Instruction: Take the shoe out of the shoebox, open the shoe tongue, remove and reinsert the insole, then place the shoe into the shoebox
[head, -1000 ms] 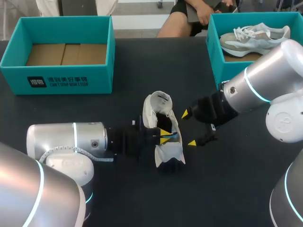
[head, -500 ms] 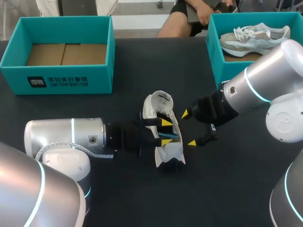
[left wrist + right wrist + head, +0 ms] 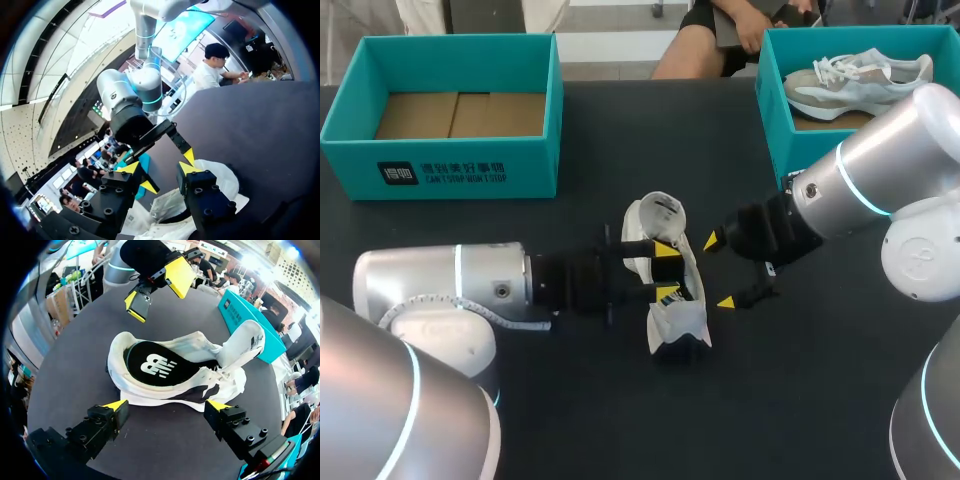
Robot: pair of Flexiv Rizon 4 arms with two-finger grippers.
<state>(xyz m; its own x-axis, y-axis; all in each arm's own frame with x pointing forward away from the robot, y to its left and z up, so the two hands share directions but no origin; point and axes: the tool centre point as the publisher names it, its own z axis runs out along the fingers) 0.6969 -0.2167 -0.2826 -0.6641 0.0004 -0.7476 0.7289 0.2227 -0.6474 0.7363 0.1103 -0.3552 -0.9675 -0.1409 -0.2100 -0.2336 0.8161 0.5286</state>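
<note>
Partly hiding the shoe [image 3: 656, 214], left gripper [image 3: 668, 270] gapes above; right gripper [image 3: 719, 270] spread wide.

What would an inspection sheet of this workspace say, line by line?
Surface: black table, nothing spilled on it.
Job's things: shoe mid-table, its opening toward the right gripper; tongue folded open; black insole inside; left shoebox shows only its cardboard floor.
Clutter: right shoebox with a pale shoe in it.
Grippers: left gripper open, over the shoe; right gripper open, beside the shoe, not touching it.
Cables: one along the left arm, near its wrist.
Surroundings: people beyond the table.
</note>
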